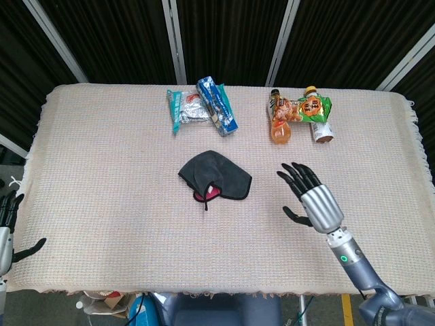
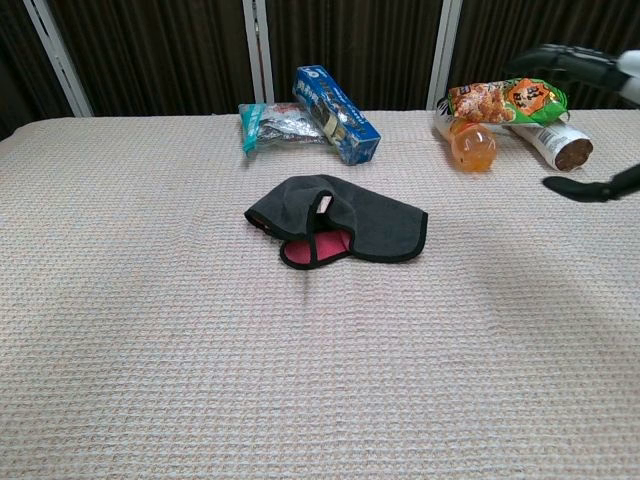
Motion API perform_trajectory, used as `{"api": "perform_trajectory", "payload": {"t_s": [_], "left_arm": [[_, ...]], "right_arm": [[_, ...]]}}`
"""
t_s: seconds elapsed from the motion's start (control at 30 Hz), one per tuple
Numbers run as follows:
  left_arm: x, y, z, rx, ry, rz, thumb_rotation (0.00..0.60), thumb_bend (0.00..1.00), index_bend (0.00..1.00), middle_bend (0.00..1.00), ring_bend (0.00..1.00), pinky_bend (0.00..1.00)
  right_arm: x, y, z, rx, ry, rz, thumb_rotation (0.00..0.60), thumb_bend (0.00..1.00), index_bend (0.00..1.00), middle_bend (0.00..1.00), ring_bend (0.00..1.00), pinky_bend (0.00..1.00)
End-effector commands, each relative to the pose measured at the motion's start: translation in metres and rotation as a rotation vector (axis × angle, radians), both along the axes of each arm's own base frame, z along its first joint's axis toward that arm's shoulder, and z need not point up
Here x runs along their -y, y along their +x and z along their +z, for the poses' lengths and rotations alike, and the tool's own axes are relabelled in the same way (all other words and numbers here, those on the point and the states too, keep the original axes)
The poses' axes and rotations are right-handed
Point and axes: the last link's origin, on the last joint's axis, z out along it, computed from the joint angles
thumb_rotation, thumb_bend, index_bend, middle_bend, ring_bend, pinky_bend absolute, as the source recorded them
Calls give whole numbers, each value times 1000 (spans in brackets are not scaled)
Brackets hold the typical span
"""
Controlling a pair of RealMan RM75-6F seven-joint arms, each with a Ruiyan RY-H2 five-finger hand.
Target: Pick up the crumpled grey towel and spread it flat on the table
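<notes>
- The crumpled grey towel (image 1: 216,174), black-edged with a pink underside showing, lay folded near the middle of the woven beige tablecloth (image 1: 102,170).
- The right hand (image 1: 311,198) hovered just right of the towel, apart from it, fingers spread and holding nothing.
- The left hand (image 1: 8,227) sat at the table's near left edge, fingers apart, empty.
- Along the far edge lay a blue carton (image 1: 217,106), a silvery-teal packet (image 1: 185,109), an orange bottle (image 1: 281,122) and a green-orange snack bag (image 1: 310,107); no print was legible.
</notes>
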Motion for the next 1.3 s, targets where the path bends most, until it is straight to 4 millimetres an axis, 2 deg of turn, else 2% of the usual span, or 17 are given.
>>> {"api": "perform_trajectory", "payload": {"t_s": [0.03, 0.1, 0.17, 0.37, 0.6, 0.73, 1.0, 1.3], "left_arm": [[-1, 1, -2, -9, 0, 1, 600, 69, 0, 0, 0, 19], [-1, 0, -3, -19, -1, 3, 600, 69, 0, 0, 0, 19], [-2, 0, -3, -22, 2, 6, 600, 69, 0, 0, 0, 19], [-1, -2, -3, -30, 1, 14, 600, 70, 0, 0, 0, 19], [-4, -6, -4, -28, 1, 28, 600, 70, 0, 0, 0, 18], [-5, -7, -4, -27, 1, 29, 600, 70, 0, 0, 0, 19], [-6, -8, -8, -33, -10, 32, 600, 69, 0, 0, 0, 19], [-7, -8, -10, -35, -13, 34, 600, 70, 0, 0, 0, 19]], "right_arm": [[15, 29, -20, 7, 33, 76, 600, 301, 170, 96, 28, 115], [21, 47, -36, -1, 47, 115, 600, 299, 210, 106, 35, 120], [22, 55, -49, -3, 57, 131, 600, 298, 250, 134, 49, 129], [25, 67, -88, -23, 68, 140, 600, 296, 373, 201, 87, 152], [33, 81, -121, -1, 72, 139, 600, 296, 380, 206, 90, 154], [35, 84, -131, -16, 73, 146, 600, 296, 336, 206, 90, 154], [40, 91, -153, -26, 78, 145, 600, 297, 136, 206, 90, 155], [51, 105, -166, -24, 65, 141, 600, 297, 114, 206, 89, 155]]}}
